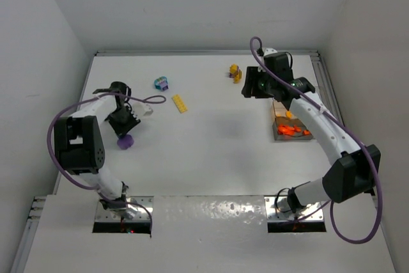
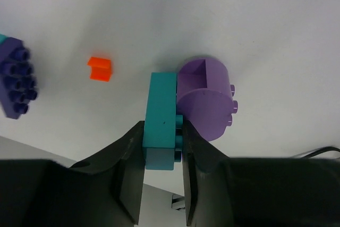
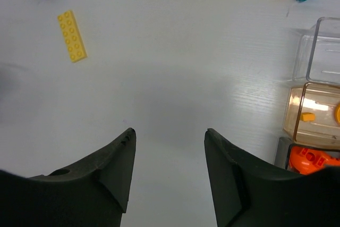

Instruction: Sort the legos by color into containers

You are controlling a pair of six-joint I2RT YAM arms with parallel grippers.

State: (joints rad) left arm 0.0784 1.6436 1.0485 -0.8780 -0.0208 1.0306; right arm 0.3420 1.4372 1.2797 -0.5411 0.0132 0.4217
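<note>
Teal brick (image 2: 161, 115), long axis 12-to-6, is being pinched by left gripper (image 2: 162, 129) jaws, purple round piece (image 2: 205, 99) joined at 3 o'clock. Right gripper (image 3: 169, 132) jaws are being held spread, empty; compartment box (image 3: 317, 111) at 3 o'clock.

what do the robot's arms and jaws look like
Both the left arm and right arm have white links with black joint housings. A purple cable loops along each. The jaws are matte black, broad and tapering toward their tips.
</note>
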